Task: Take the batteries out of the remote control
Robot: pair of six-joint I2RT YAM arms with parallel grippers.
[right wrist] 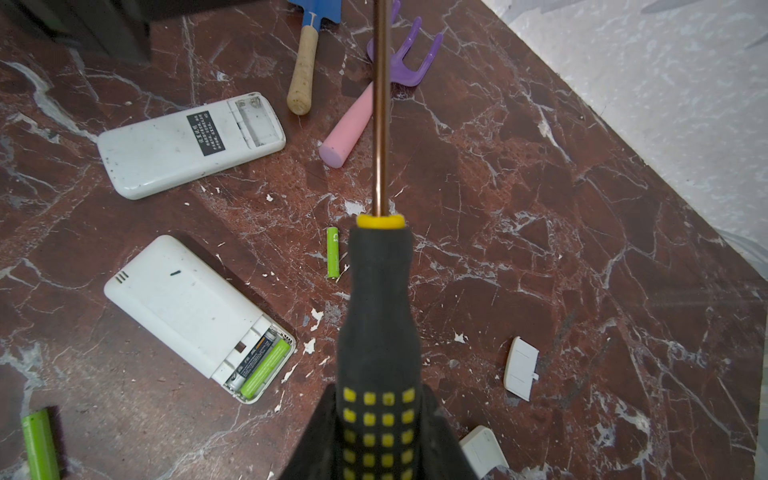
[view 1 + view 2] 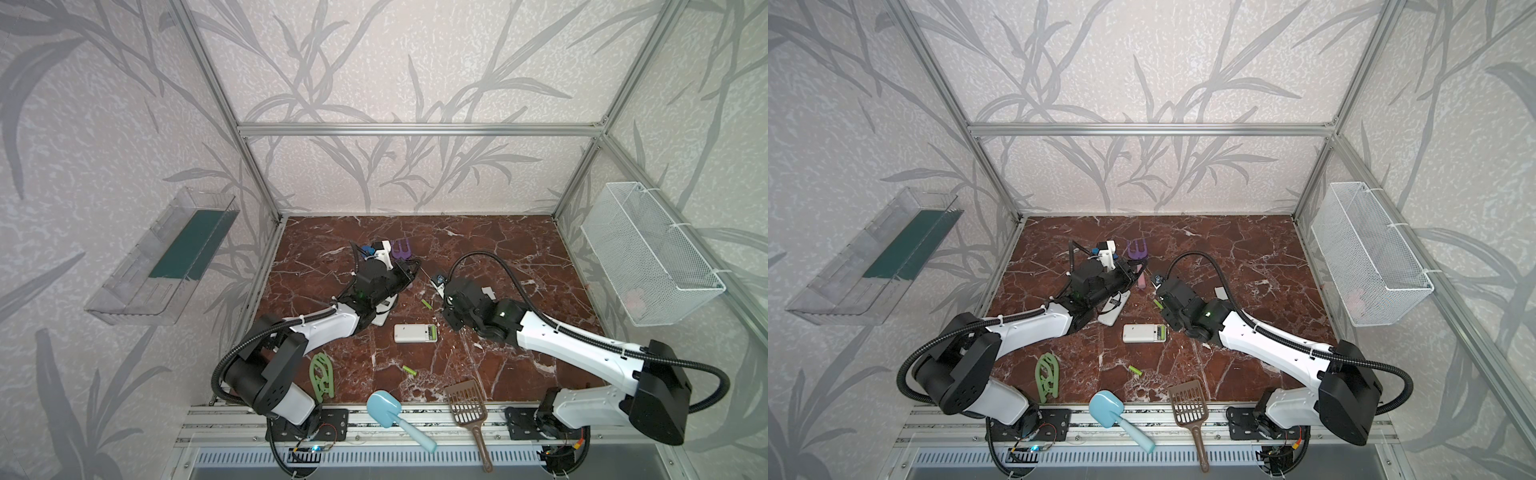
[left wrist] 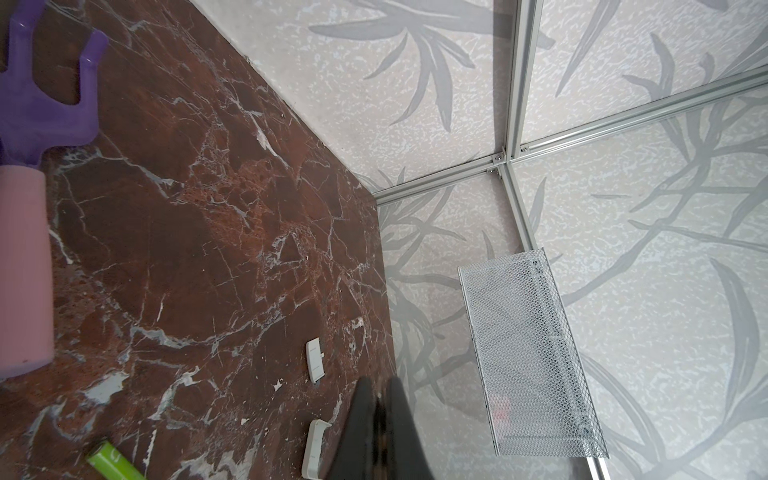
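Observation:
A white remote control [image 2: 414,333] [image 1: 187,307] lies face down mid-table, its compartment open with a lime-green battery [image 1: 266,368] beside a dark cell. A second white remote [image 1: 187,143] with an empty compartment lies partly under my left arm [image 2: 384,309]. Loose green batteries lie on the marble in both top views [image 2: 426,304] [image 2: 409,370] [image 2: 1158,303] [image 2: 1134,370], and in the wrist views [image 1: 332,257] [image 1: 39,444] [image 3: 114,461]. My right gripper [image 1: 376,399] is shut on a yellow-black screwdriver [image 1: 376,291], above the table right of the open remote. My left gripper [image 3: 380,388] is shut and holds the screwdriver's shaft.
Two white battery covers [image 1: 520,368] [image 1: 482,451] lie near the right gripper. A purple rake with a pink handle [image 1: 407,58] and a blue trowel [image 1: 307,54] lie at the back. A green piece [image 2: 322,374], blue scoop [image 2: 386,409] and brown scoop [image 2: 467,405] sit in front.

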